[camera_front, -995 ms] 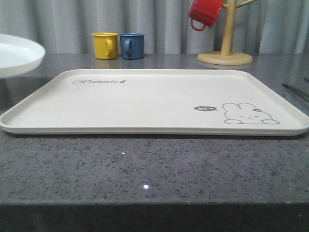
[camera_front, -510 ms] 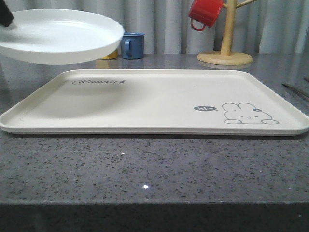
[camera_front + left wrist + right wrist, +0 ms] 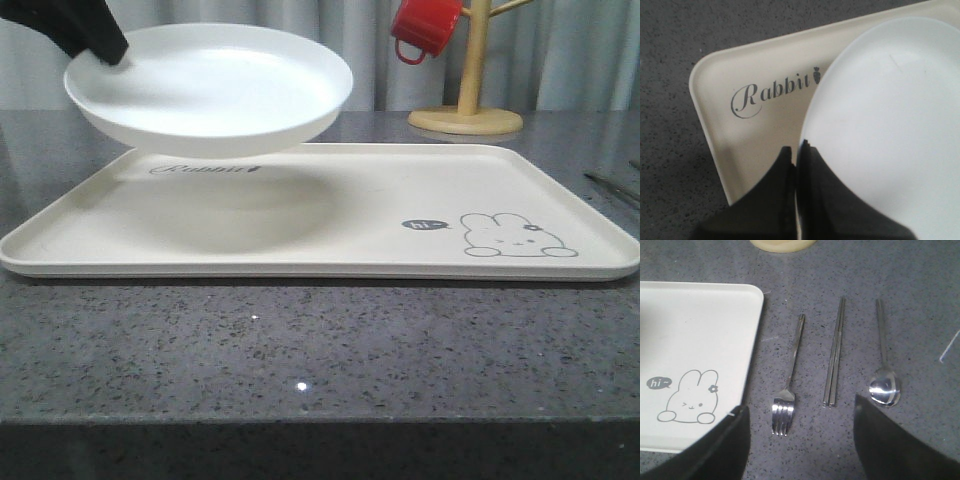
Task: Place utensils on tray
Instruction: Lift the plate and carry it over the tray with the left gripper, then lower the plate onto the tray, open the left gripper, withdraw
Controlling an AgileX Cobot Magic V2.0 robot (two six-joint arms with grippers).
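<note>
The cream tray [image 3: 330, 215] with grey "Rabbit" script and a bunny drawing lies flat on the grey counter. My left gripper [image 3: 797, 150] is shut on the rim of a round white plate [image 3: 215, 90], which hangs tilted above the tray's far left part. In the right wrist view the utensils lie side by side on the counter beside the tray [image 3: 690, 340]: a fork [image 3: 787, 385], a pair of chopsticks [image 3: 835, 352] and a spoon [image 3: 883, 375]. My right gripper [image 3: 800, 440] stands open above them, nothing between its fingers.
A wooden mug tree [image 3: 468, 95] with a red mug [image 3: 424, 27] hung on it stands at the back right. A thin metal tip [image 3: 612, 188] shows at the right edge of the front view.
The left gripper has carried the white plate from the far left edge rightward over the tray's left part, and it now hides the yellow and blue mugs at the back.
</note>
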